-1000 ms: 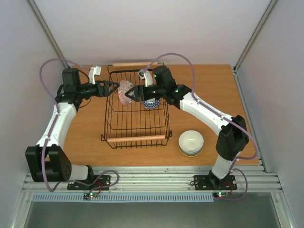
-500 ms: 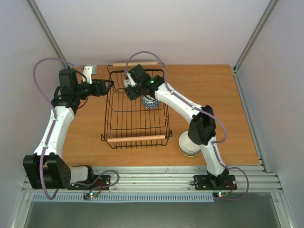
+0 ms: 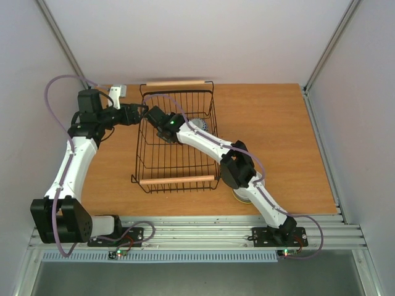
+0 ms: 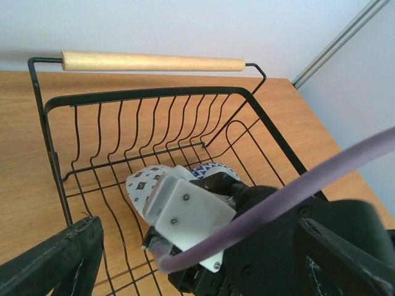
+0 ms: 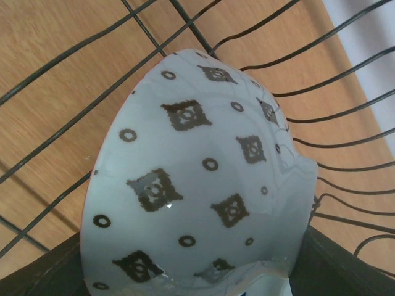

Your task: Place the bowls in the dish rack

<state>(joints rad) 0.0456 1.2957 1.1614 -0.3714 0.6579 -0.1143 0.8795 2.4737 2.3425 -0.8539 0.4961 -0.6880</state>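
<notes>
The black wire dish rack (image 3: 179, 180) stands mid-table, wooden handles at the near and far ends. My right gripper (image 3: 154, 116) reaches into its far left part and is shut on a white bowl with dark diamond marks (image 5: 197, 172), held on edge just over the rack wires (image 5: 185, 18). That bowl (image 4: 141, 184) shows beside a blue-and-white bowl (image 4: 213, 171) that lies on the rack floor (image 3: 199, 126). My left gripper (image 3: 141, 113) is open and empty at the rack's left rim (image 4: 154, 95); both fingers show.
A stack of pale bowls (image 3: 237, 193) sits on the table right of the rack's near corner, mostly hidden under my right arm. Booth walls close in on both sides. The right arm lies diagonally across the rack.
The left gripper stayed open at the rack's left rim. The right arm turned the diamond bowl and lowered it.
</notes>
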